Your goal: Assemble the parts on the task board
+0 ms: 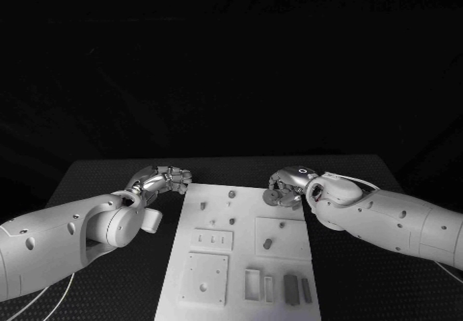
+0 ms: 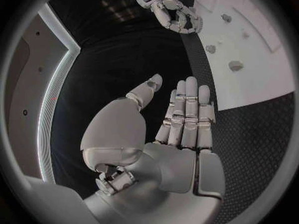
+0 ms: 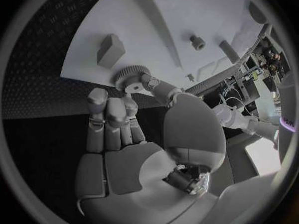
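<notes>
The white task board (image 1: 253,207) lies in the middle of the black table. My right hand (image 1: 292,182) hovers over its far right corner and pinches a small grey gear (image 1: 271,198) between thumb and fingers. In the right wrist view the gear (image 3: 129,79) sits at the fingertips of that hand (image 3: 124,134), above the board (image 3: 162,20). My left hand (image 1: 166,178) is just off the board's far left corner. Its fingers (image 2: 187,114) are straight and together, and it holds nothing.
Small pegs (image 1: 231,194) and a grey block (image 1: 268,244) stand on the board's far half. Nearer me are a square plate (image 1: 207,271) and slots with grey pieces (image 1: 292,291) lying beside them. A block (image 3: 111,50) and a peg (image 3: 197,42) lie close to the gear.
</notes>
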Robot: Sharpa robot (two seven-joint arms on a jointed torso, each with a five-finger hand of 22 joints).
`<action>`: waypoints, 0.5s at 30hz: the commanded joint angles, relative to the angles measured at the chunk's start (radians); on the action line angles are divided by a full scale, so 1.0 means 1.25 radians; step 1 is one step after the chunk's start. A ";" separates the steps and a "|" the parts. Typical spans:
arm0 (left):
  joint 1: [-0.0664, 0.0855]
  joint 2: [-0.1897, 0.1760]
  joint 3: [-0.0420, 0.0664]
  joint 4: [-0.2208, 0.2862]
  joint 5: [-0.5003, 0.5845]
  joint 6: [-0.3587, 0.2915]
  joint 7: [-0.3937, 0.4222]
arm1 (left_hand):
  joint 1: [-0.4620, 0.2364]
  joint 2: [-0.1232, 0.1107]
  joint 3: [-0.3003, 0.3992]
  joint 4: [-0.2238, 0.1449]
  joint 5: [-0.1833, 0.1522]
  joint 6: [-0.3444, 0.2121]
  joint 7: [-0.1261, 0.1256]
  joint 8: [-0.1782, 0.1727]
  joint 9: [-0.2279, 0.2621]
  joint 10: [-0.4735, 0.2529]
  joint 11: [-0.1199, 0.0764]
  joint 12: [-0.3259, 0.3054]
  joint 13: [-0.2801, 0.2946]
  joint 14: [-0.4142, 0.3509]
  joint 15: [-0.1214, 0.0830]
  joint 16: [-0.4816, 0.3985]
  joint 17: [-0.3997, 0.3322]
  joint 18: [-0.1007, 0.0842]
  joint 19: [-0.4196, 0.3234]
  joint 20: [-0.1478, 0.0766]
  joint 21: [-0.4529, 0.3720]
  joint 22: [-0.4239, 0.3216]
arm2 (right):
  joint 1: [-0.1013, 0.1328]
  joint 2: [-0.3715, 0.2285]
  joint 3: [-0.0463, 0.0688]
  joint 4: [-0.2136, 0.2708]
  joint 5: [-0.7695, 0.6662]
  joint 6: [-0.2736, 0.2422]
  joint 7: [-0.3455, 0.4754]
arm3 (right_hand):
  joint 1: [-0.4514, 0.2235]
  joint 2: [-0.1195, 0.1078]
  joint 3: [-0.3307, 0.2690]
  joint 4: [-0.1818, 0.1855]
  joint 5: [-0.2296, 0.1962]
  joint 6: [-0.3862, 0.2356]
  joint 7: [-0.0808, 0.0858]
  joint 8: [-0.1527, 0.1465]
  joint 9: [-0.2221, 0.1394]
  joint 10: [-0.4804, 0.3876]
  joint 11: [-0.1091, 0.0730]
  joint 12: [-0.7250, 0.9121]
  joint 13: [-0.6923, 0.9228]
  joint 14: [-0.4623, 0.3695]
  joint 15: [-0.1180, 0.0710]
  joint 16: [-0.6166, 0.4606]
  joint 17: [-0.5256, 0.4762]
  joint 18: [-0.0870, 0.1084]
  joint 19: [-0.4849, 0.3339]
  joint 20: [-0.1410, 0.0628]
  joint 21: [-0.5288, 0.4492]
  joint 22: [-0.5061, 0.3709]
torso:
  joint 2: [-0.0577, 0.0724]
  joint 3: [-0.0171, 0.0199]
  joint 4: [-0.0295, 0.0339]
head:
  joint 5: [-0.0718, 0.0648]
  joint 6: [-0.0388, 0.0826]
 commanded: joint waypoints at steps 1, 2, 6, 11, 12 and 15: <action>0.001 0.001 0.001 0.003 0.001 0.012 0.004 | -0.010 0.001 0.005 0.001 -0.005 -0.001 0.007 -0.005 0.001 0.003 0.005 -0.003 0.001 -0.003 0.003 -0.004 0.001 0.009 -0.005 -0.004 0.004 0.001 | -0.014 0.002 -0.013 -0.006 -0.024 0.096 -0.014 | -0.003 -0.005 -0.004 0.001 0.000 0.079 -0.008 -0.004 -0.004 -0.020 -0.014 0.004 -0.001 0.003 -0.004 -0.003 0.001 0.034 -0.006 0.000 0.003 0.014 | 0.000 -0.0001 -0.0005 | 0.001 -0.001; 0.001 0.001 0.001 0.003 0.001 0.012 0.004 | -0.010 0.001 0.005 0.001 -0.005 -0.001 0.007 -0.005 0.001 0.003 0.005 -0.003 0.001 -0.003 0.003 -0.005 0.001 0.009 -0.005 -0.004 0.004 0.001 | -0.014 0.003 -0.013 -0.006 -0.024 0.097 -0.014 | -0.003 -0.004 -0.004 0.001 0.001 0.079 -0.008 -0.004 -0.005 -0.021 -0.014 0.004 -0.001 0.003 -0.004 -0.003 0.001 0.034 -0.006 0.000 0.003 0.014 | 0.000 -0.0001 -0.0003 | 0.000 -0.001; 0.001 0.001 0.001 0.003 0.001 0.012 0.004 | -0.010 0.001 0.005 0.001 -0.005 -0.001 0.007 -0.005 0.001 0.004 0.005 -0.003 0.001 -0.003 0.003 -0.005 0.001 0.009 -0.005 -0.004 0.004 0.001 | -0.014 0.003 -0.013 -0.006 -0.025 0.095 -0.011 | 0.000 0.004 0.003 0.003 0.002 0.082 -0.008 -0.005 -0.005 -0.022 -0.014 0.004 -0.002 0.003 -0.003 -0.005 0.003 0.034 -0.008 0.001 0.004 0.013 | 0.000 0.0005 0.0000 | 0.000 -0.001; 0.001 0.001 0.001 0.004 0.001 0.011 0.004 | -0.010 0.001 0.005 0.001 -0.005 -0.001 0.007 -0.005 0.001 0.004 0.005 -0.003 0.001 -0.003 0.003 -0.005 0.001 0.009 -0.005 -0.004 0.004 0.001 | -0.014 0.002 -0.013 -0.005 -0.039 0.079 -0.007 | 0.007 0.029 0.018 -0.002 0.001 0.103 -0.014 0.003 -0.003 -0.021 -0.019 0.006 -0.003 0.004 -0.006 -0.008 0.006 0.034 -0.011 0.002 0.006 0.014 | 0.000 0.0001 0.0000 | 0.000 -0.002; 0.001 0.001 0.001 0.004 0.001 0.011 0.004 | -0.010 0.001 0.005 0.001 -0.005 -0.001 0.007 -0.005 0.001 0.004 0.005 -0.003 0.001 -0.003 0.003 -0.005 0.001 0.009 -0.005 -0.004 0.004 0.001 | -0.014 0.002 -0.013 -0.004 -0.044 0.073 -0.007 | 0.008 0.033 0.019 -0.004 0.001 0.108 -0.015 0.005 -0.002 -0.020 -0.020 0.007 -0.003 0.005 -0.007 -0.008 0.007 0.034 -0.011 0.002 0.007 0.014 | 0.000 0.0001 0.0000 | 0.000 -0.002; 0.001 0.000 0.001 0.004 0.001 0.011 0.004 | -0.010 0.001 0.006 0.001 -0.005 -0.001 0.007 -0.005 0.001 0.004 0.005 -0.003 0.001 -0.003 0.003 -0.005 0.001 0.009 -0.005 -0.004 0.004 0.001 | -0.014 0.002 -0.013 -0.004 -0.052 0.060 -0.007 | 0.010 0.046 0.024 -0.008 0.000 0.118 -0.019 0.009 0.001 -0.014 -0.023 0.011 -0.002 0.006 -0.010 -0.009 0.009 0.034 -0.012 0.003 0.009 0.014 | 0.000 0.0003 -0.0005 | 0.001 -0.002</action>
